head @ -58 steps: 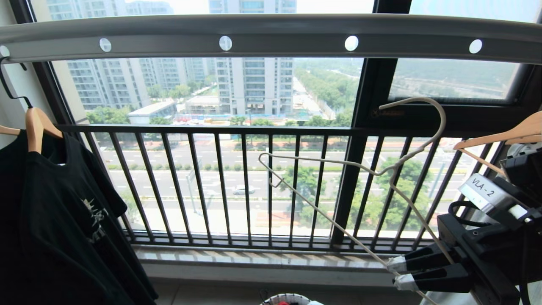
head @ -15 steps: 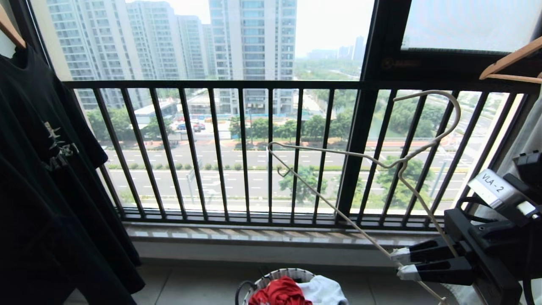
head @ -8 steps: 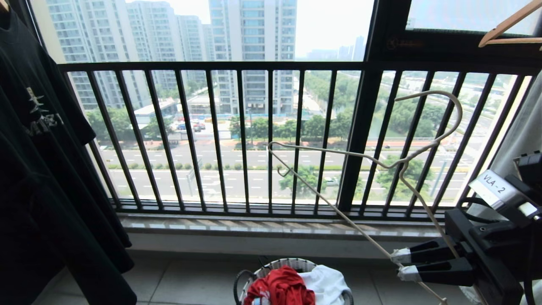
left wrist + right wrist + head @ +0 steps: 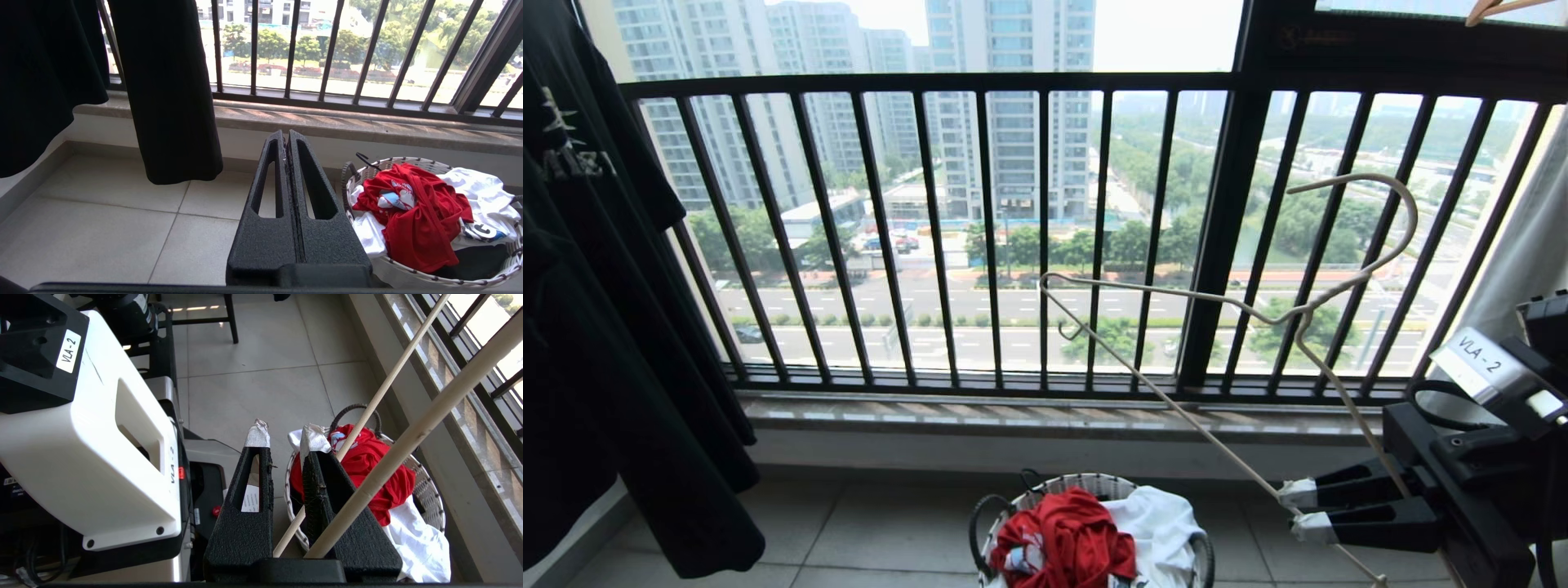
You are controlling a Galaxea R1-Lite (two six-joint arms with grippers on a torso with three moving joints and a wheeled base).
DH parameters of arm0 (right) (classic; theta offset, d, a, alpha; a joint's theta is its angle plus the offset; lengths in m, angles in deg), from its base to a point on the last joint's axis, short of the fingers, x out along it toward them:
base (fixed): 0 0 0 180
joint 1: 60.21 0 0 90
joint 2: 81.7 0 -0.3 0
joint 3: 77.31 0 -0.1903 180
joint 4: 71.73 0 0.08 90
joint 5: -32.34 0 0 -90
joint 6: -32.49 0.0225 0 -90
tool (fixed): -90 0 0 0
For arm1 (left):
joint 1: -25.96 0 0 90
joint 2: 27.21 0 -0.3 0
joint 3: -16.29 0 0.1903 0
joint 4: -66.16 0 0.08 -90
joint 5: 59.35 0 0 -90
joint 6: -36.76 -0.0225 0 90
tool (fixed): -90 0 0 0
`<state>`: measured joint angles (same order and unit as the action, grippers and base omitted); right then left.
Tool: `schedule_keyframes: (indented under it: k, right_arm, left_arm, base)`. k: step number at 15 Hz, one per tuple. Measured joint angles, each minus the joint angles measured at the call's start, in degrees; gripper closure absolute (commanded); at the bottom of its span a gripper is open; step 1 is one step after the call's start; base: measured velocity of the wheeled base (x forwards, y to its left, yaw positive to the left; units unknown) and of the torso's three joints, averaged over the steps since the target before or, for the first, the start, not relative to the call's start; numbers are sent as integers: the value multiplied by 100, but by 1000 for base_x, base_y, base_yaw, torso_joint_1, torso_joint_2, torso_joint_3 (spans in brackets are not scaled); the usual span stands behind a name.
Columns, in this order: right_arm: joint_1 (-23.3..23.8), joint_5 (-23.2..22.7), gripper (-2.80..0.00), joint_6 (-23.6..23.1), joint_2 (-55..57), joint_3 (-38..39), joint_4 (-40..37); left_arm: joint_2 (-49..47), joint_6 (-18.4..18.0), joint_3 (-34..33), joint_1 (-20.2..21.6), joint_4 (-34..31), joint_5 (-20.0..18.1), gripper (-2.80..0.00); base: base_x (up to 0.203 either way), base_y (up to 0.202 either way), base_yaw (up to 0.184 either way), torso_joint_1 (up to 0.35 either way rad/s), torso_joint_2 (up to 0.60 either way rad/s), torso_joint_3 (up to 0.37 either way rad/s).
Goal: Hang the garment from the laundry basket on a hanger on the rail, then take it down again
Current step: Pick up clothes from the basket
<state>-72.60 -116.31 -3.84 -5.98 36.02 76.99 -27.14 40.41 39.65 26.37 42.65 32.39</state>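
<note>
We are holding the thin white wire hanger (image 4: 1232,310) in our right gripper (image 4: 1294,510), fingers pinching two of its wire strands low on the right of the scene, the hook rearing up against the dark barred window railing (image 4: 1045,237). Our left gripper (image 4: 288,141) is hanging low over the tiled floor, fingers pressed together on nothing, just left of the small round white wire-mesh basket (image 4: 408,279). The red short-sleeved T-shirt (image 4: 1066,543) is lying crumpled on top in that basket, near the middle of the floor below the sill.

We are judging the pick to be the risky part. The red cloth is lying tangled against a white garment (image 4: 1156,531), so a careless pinch could be dragging both out together, or tipping the light basket. The hanger's long free end could be catching the railing bars or sliding in the grip. The black T-shirt (image 4: 596,327) is hanging at the far left, close beside the left arm's path. The grey rail is not showing in any view now.
</note>
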Motion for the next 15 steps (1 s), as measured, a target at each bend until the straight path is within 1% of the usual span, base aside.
schedule_keyframes:
  k: [3,6,12,15]
  right_arm:
    - [74,-4,0,-7,-22,55,0]
    - [122,-20,0,-151,-17,215,1]
    - [219,-11,0,-93,-17,280,0]
    - [273,-2,0,-147,-4,347,94]
  left_arm:
    - [0,-2,0,0,6,-2,0]
    - [0,-2,0,0,4,0,0]
    - [0,0,0,0,4,0,0]
    - [0,-2,0,0,4,1,0]
  base:
    - [0,0,0,-25,97,70]
    - [0,0,0,-2,11,7]
    - [0,0,0,0,0,0]
    - [0,0,0,0,0,0]
